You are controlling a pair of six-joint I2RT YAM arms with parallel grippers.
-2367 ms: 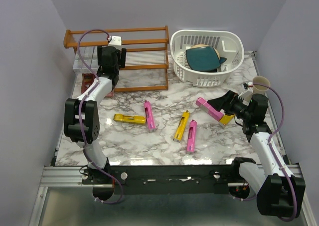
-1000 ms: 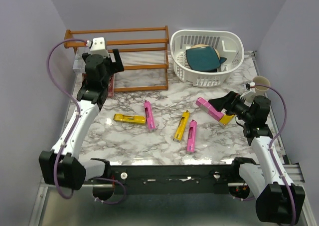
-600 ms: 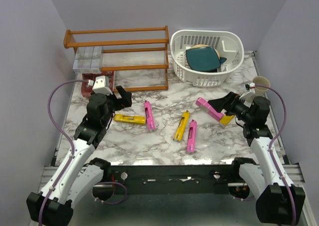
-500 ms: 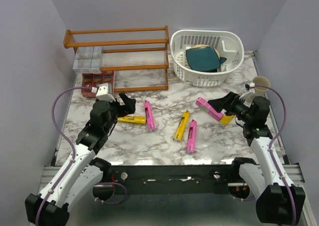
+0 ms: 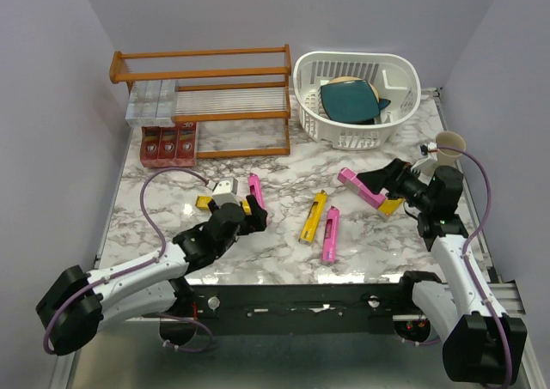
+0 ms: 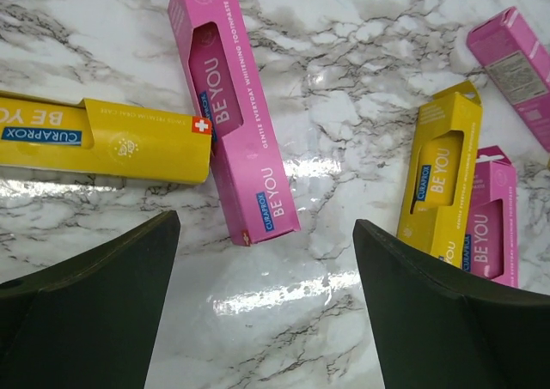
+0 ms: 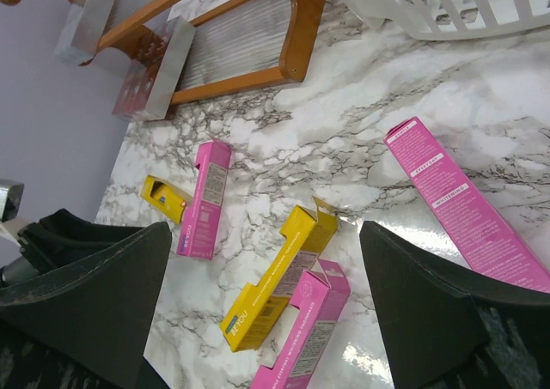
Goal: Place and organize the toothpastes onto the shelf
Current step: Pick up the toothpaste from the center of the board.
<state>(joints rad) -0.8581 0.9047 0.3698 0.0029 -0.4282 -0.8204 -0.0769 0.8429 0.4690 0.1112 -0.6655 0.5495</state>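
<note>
step: left gripper hovers over the pink carton; I read this as lining up a pick, not yet made.
left fingers: spread wide, nothing held. The carton's near end lies in the gap.
right fingers: right gripper also spread and empty, parked near the far-right pink carton.
toothpastes: loose ones lie flat on the bench; the red cartons already sit at the left end of the shelf.
snag: the yellow carton has its end against, or just beside, the pink one's left side.
approach: twist slightly to match the carton's tilt, straddle its narrow width, and drop nearer the near end so the left finger clears the yellow.
grip: close gently, since thin card probably crushes.
</note>
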